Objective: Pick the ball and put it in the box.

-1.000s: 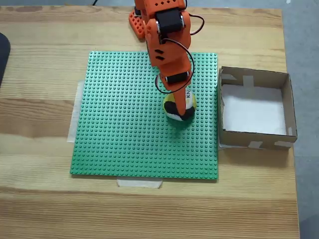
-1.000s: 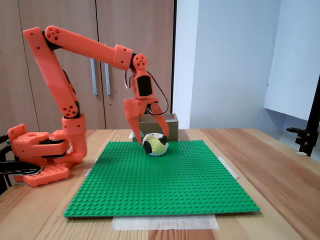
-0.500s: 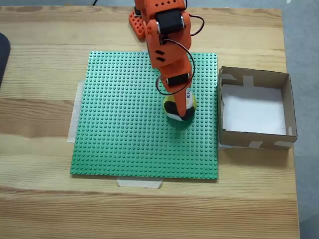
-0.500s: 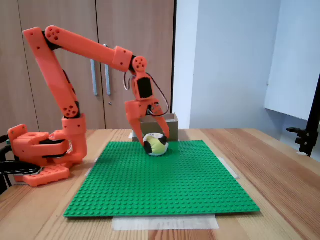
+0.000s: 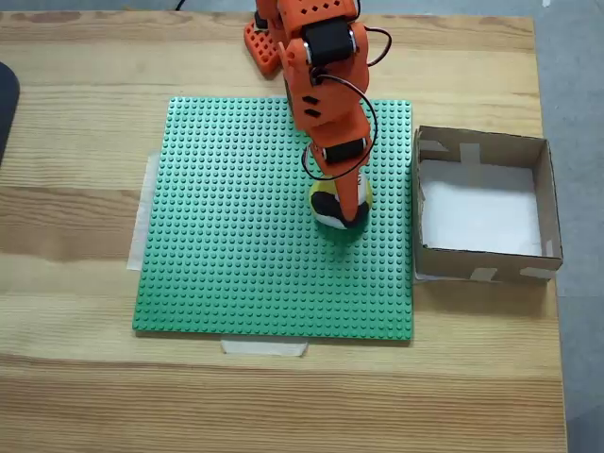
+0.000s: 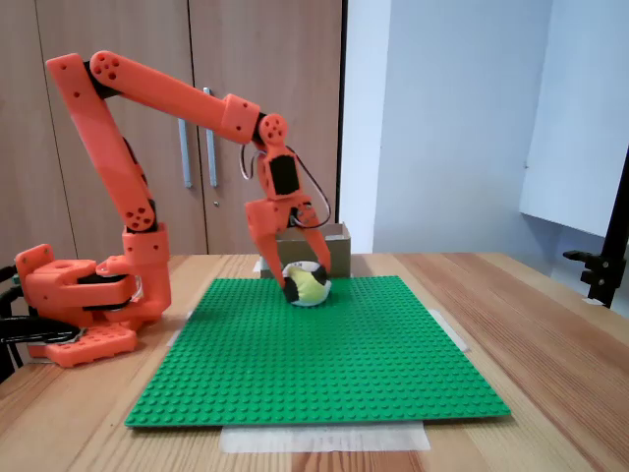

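The yellow, black and white ball (image 5: 328, 211) rests on the green studded mat (image 5: 236, 236), toward its right side. My orange gripper (image 5: 345, 202) has come down over it from above, and one finger lies across the ball's top in this view. In the side-on fixed view the ball (image 6: 309, 285) sits between the spread fingers of the gripper (image 6: 307, 274); the left finger is down at the ball's side. The gripper is open. The brown cardboard box (image 5: 481, 147) with its white floor stands just right of the mat, and the box (image 6: 332, 248) shows behind the ball in the side-on view.
The arm's orange base (image 6: 84, 305) stands at the mat's far edge. The mat is taped to a wooden table (image 5: 75, 377). A dark object (image 5: 5, 99) pokes in at the left edge. A black stand (image 6: 609, 256) rises at the right of the side-on view.
The gripper has begun to close around the ball and the arm has leaned slightly toward the box. The ball has stayed in place on the mat.
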`<state>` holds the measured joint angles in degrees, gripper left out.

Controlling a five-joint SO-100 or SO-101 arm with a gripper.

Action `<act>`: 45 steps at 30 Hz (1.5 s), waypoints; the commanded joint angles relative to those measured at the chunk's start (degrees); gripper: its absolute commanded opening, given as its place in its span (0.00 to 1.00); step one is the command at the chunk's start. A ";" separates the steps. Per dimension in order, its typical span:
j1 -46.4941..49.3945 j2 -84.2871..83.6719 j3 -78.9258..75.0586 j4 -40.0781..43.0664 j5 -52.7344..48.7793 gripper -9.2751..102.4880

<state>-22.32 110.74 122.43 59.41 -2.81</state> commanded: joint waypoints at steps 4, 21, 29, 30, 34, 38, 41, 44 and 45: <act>-0.44 0.35 -0.09 -0.70 0.26 0.38; -0.26 0.35 0.88 -2.55 -0.53 0.33; 0.09 0.79 0.88 -3.69 -1.76 0.25; 0.18 0.88 0.88 -3.87 -1.93 0.24; 0.26 1.23 0.70 -4.22 -2.20 0.19; 0.35 1.23 -0.26 -3.69 -2.29 0.14; 0.35 1.23 -1.14 -2.72 -2.46 0.10; 0.35 1.32 -2.46 -1.58 -2.55 0.08; 0.35 1.32 -2.99 -1.14 -2.46 0.08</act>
<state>-22.50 110.92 122.43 57.22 -4.75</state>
